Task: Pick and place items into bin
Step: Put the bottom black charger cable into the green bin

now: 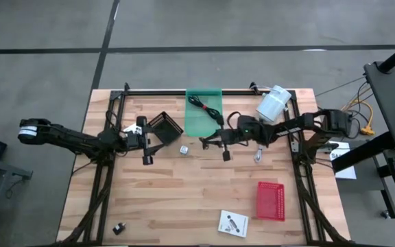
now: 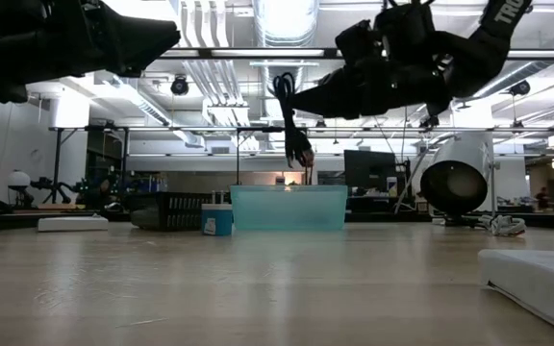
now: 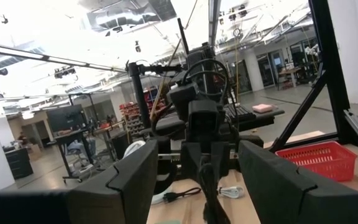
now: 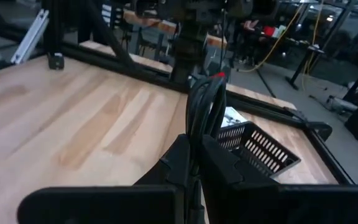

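Your right arm reaches in from the table's right side, stretched leftward toward the middle, elbow bent near the right frame. Its claw (image 1: 210, 142) is pinched tight on the cable (image 4: 205, 115), which runs up between the two dark fingers (image 4: 178, 163) (the wrist view shows them pressed against it). The claw hangs well above the table. Your left arm comes in from the left edge, stretched toward the centre, also raised. Its claw (image 1: 145, 139) stands with fingers (image 3: 132, 180) partly open, nothing between them.

Coiled black cable (image 2: 291, 120) dangling above green bin (image 1: 204, 113).
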